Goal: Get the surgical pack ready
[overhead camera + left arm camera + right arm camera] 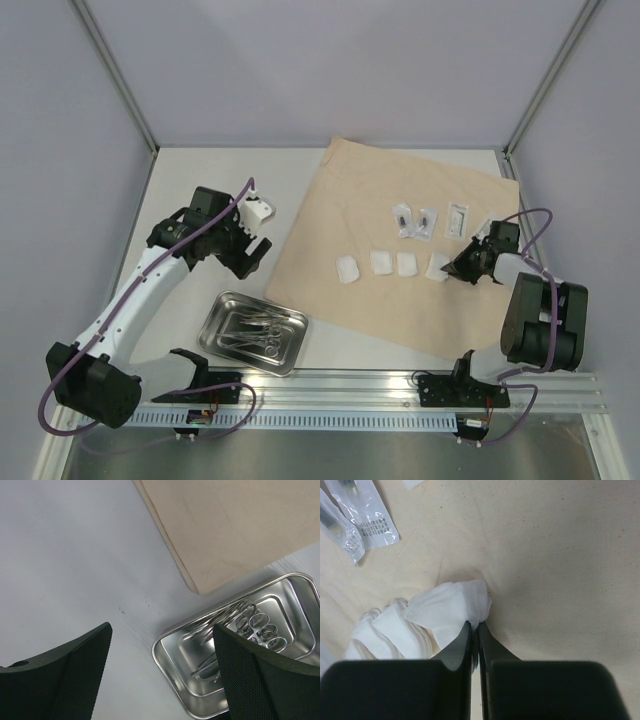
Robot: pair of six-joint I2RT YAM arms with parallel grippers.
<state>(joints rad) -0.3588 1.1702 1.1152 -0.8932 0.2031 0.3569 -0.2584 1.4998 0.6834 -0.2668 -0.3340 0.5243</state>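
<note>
A tan wrap sheet point(390, 190) covers the desk's point(200, 190) right half. The steel tray point(290, 350) with clamps point(255, 335) sits by the near edge, beside the sheet's corner. The left pincer point(252, 258) hovers spread apart. The right pincer point(476, 626) is pinched together on a gauze pad's point(450, 610) edge, and clear packets point(415, 220) lie beyond.
</note>
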